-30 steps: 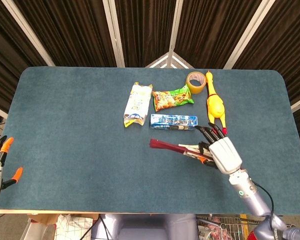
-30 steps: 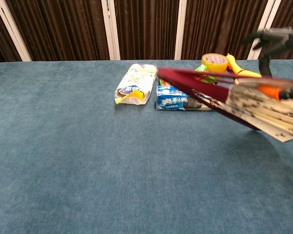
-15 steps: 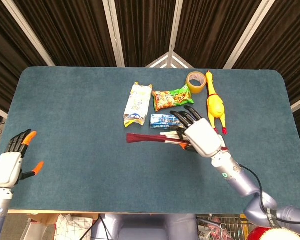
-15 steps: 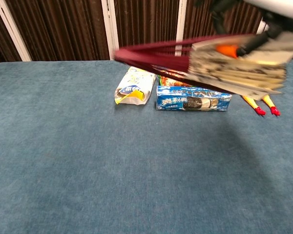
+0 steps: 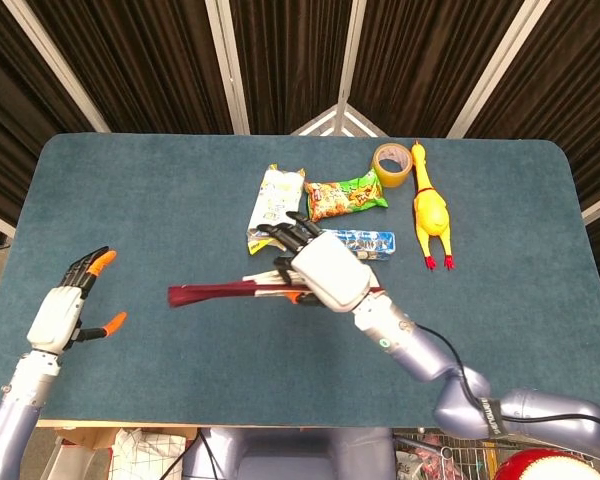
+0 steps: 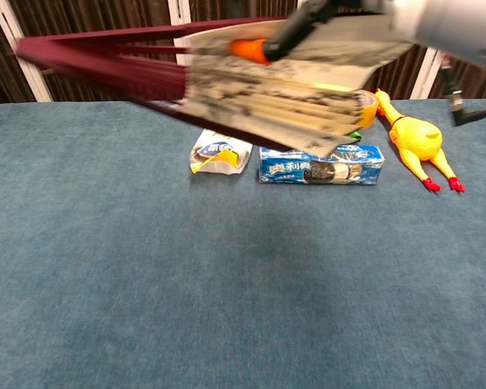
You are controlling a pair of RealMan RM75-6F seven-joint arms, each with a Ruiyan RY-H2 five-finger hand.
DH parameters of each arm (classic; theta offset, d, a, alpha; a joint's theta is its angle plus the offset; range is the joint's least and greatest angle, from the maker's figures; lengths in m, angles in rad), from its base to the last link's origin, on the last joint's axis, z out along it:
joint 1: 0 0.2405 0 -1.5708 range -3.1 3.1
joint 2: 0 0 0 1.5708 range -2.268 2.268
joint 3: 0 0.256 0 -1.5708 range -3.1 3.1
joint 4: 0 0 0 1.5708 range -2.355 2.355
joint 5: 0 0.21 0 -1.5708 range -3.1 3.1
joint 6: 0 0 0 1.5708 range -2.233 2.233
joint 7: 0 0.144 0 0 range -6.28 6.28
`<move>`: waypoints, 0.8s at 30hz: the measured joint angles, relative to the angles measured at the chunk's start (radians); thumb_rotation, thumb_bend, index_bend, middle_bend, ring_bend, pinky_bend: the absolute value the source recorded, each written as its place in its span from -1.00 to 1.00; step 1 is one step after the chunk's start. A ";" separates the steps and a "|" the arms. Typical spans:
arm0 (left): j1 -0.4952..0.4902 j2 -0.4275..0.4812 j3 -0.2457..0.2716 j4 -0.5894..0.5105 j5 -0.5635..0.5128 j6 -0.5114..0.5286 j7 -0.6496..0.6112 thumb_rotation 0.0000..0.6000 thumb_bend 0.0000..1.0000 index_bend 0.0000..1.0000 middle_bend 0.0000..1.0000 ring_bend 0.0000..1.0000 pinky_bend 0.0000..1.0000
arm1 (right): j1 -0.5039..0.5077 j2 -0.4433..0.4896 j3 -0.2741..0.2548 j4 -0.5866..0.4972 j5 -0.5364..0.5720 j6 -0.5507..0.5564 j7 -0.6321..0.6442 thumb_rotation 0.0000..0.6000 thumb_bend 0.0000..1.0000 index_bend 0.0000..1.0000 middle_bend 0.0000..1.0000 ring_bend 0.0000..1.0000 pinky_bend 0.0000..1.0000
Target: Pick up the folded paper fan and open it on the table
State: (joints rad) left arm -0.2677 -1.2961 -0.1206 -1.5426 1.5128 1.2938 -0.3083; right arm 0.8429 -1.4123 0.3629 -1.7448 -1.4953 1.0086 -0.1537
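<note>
Presently the right hand point(image 5: 327, 276) clamps the folded paper fan point(image 5: 230, 292) at its paper end, holding it level above the table point(image 5: 140, 200), dark red ribs pointing left. The left hand point(image 5: 65, 312) hovers apart, empty. Advised: bring that hand to the rib tips, pinch one outer rib, then spread slowly. Leaves are cream, dark-printed, barely parted.

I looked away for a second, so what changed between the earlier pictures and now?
The right hand, gripping the paper fan throughout, carried it leftward toward the table's middle. The left hand, open, came up over the table's left edge. The snack packs, tape roll and rubber chicken stayed put.
</note>
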 measured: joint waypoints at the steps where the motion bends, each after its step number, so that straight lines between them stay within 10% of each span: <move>1: -0.008 -0.005 0.000 0.003 0.003 -0.007 -0.017 1.00 -0.32 -0.82 -1.00 -1.00 -1.00 | 0.007 -0.009 0.001 -0.005 0.008 -0.005 -0.005 1.00 -0.19 0.86 -0.63 -0.56 -0.71; 24: -0.104 -0.035 0.060 -0.004 0.099 -0.085 -0.273 1.00 -0.38 -0.81 -1.00 -1.00 -1.00 | 0.089 -0.164 0.031 -0.041 0.132 0.026 -0.117 1.00 -0.19 0.88 -0.63 -0.56 -0.71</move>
State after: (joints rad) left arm -0.3714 -1.3316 -0.0603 -1.5467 1.6121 1.2086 -0.5812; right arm 0.9317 -1.5767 0.3943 -1.7859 -1.3631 1.0344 -0.2702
